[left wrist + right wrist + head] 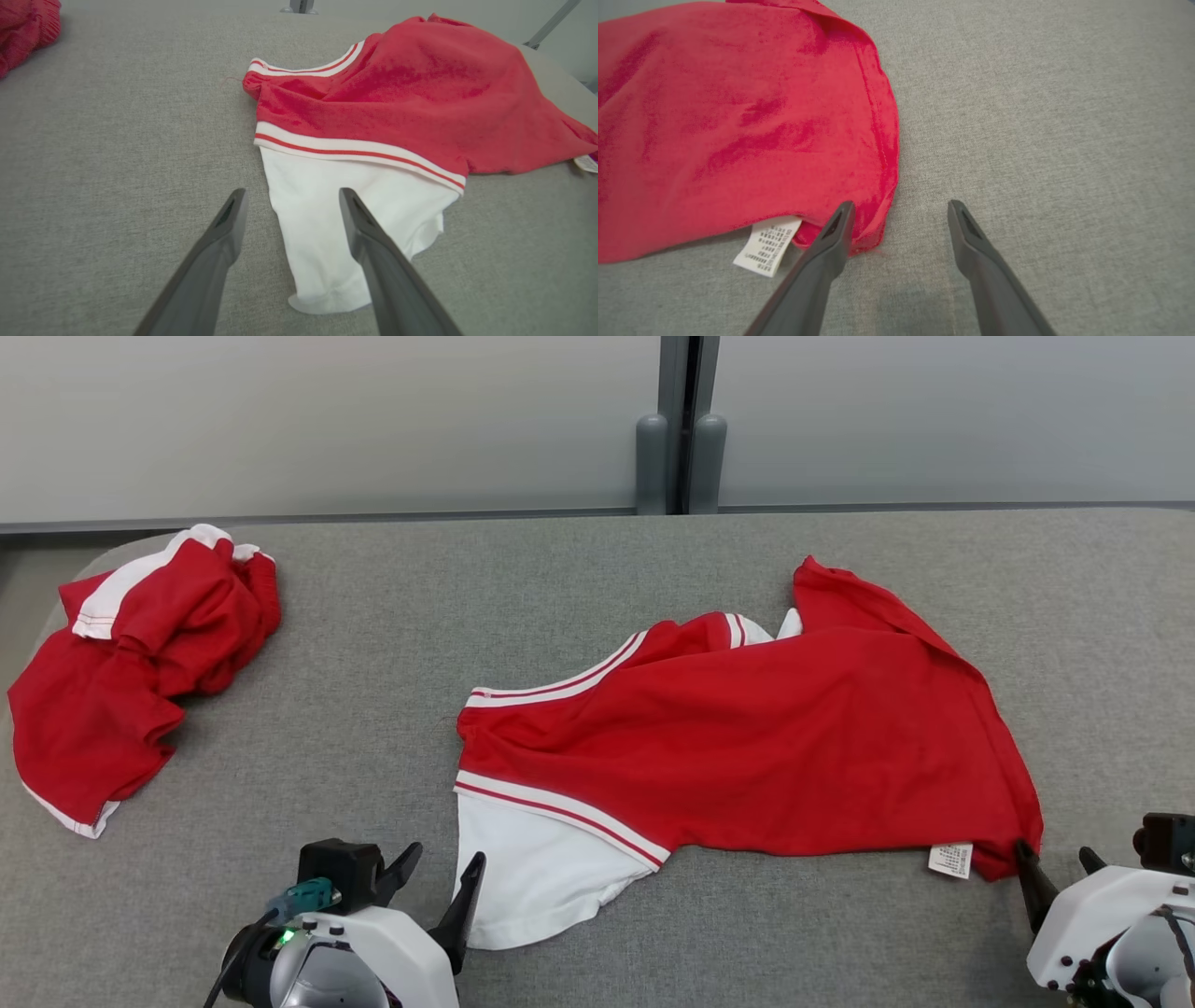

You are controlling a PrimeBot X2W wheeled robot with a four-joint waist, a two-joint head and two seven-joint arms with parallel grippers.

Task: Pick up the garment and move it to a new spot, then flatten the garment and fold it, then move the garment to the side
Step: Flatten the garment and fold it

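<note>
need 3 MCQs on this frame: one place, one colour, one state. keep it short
1. In the head view, where on the grey fabric tabletop does the crumpled red-and-white garment lie?
A) far left
B) far right
C) near right corner

2. What colour is the sleeve of the spread red knit shirt nearest the left pincer?
A) blue
B) black
C) white

3. How is the right pincer?
A) shut on a label
B) open
C) shut on a hem

Answers:
1 A, it sits bunched at the left edge, apart from the shirt.
2 C, it is plain white.
3 B, its jaws stand wide apart, a red corner of the shirt partly between them.
</note>
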